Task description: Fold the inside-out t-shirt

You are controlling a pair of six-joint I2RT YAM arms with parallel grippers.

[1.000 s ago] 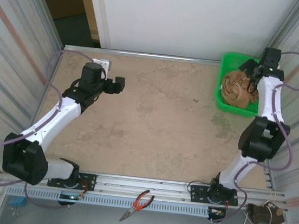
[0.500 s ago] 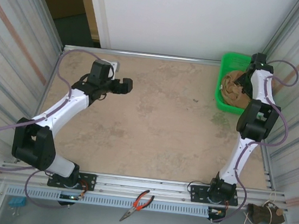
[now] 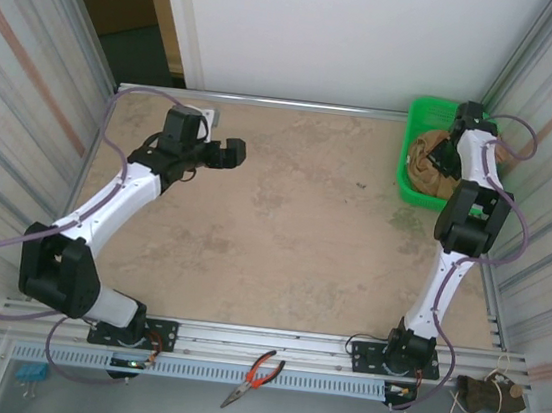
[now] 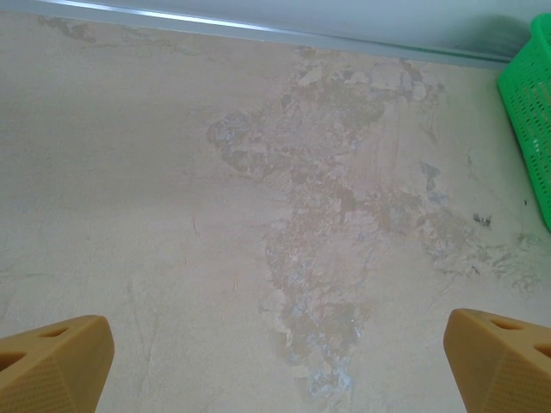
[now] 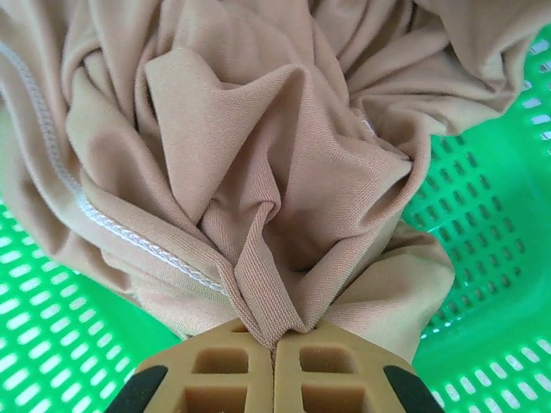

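Right end effector (image 5: 274,340) lowered into green basket (image 5: 491,215), clenching t-shirt (image 5: 258,155); left end effector (image 4: 275,354) released.

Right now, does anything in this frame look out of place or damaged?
Nothing looks damaged beyond a worn, patchy table surface. The t-shirt lies crumpled in the green basket, a fold pinched in the right gripper. Red-handled pliers lie loose on the near rail.

my top camera looks down from behind my bases over the whole table (image 3: 283,228). my left wrist camera faces low across it toward the green basket (image 4: 527,112) — shared by all three views; my right wrist camera sits close on the inside-out t-shirt (image 5: 258,172) inside it.
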